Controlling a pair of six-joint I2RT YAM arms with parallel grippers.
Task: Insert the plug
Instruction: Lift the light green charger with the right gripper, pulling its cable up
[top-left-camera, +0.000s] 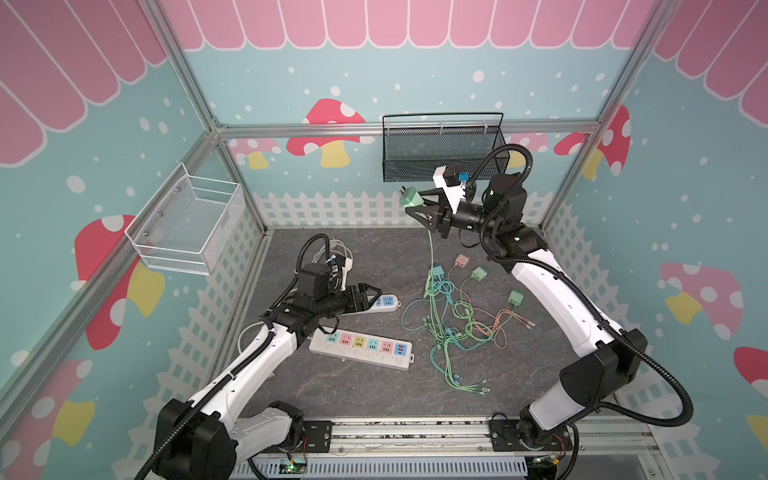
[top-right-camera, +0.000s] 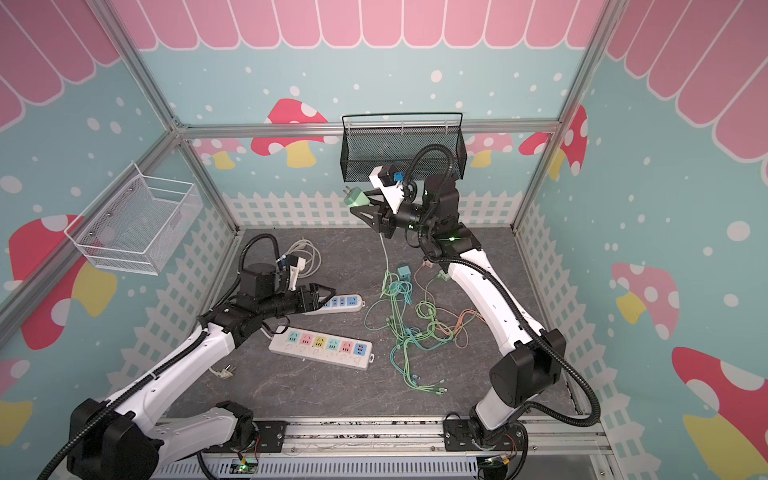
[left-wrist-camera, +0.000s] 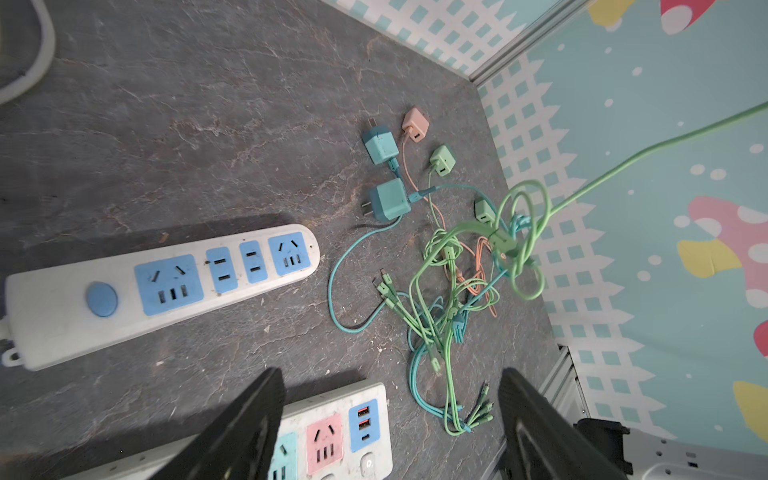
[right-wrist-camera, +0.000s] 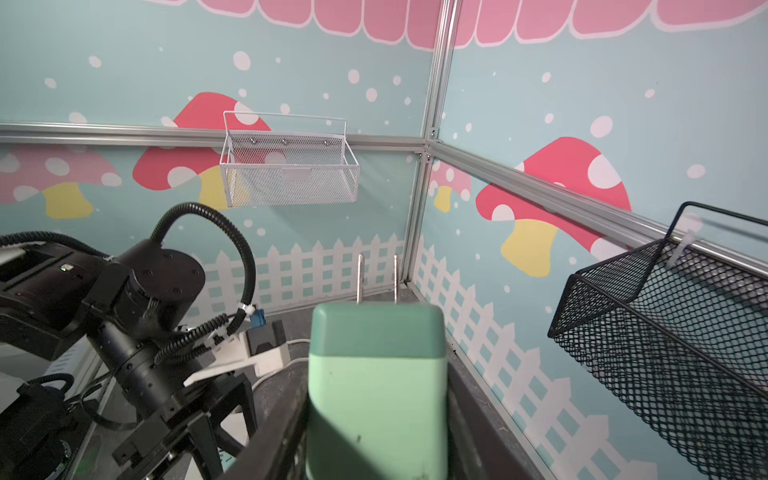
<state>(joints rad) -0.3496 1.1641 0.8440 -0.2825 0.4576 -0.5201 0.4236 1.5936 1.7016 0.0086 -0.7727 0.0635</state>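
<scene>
High near the back wall, my right gripper (top-left-camera: 415, 202) (top-right-camera: 360, 203) is shut on a green plug (top-left-camera: 409, 198) (top-right-camera: 354, 197) (right-wrist-camera: 376, 374), whose two prongs point away from the jaws. Its green cable (top-left-camera: 431, 257) hangs down to the floor. A white power strip with multicoloured sockets (top-left-camera: 361, 348) (top-right-camera: 320, 344) (left-wrist-camera: 332, 432) lies on the dark floor. A second strip with blue sockets (top-left-camera: 386, 302) (top-right-camera: 347, 302) (left-wrist-camera: 166, 282) lies behind it. My left gripper (top-left-camera: 375, 293) (top-right-camera: 330, 293) (left-wrist-camera: 390, 378) hovers open and empty over the blue strip's end.
A tangle of green, teal and pink cables (top-left-camera: 457, 328) with several small plugs, such as a teal one (top-left-camera: 437, 272), covers the floor's right half. A black mesh basket (top-left-camera: 444, 153) hangs on the back wall and a white one (top-left-camera: 189, 220) on the left wall.
</scene>
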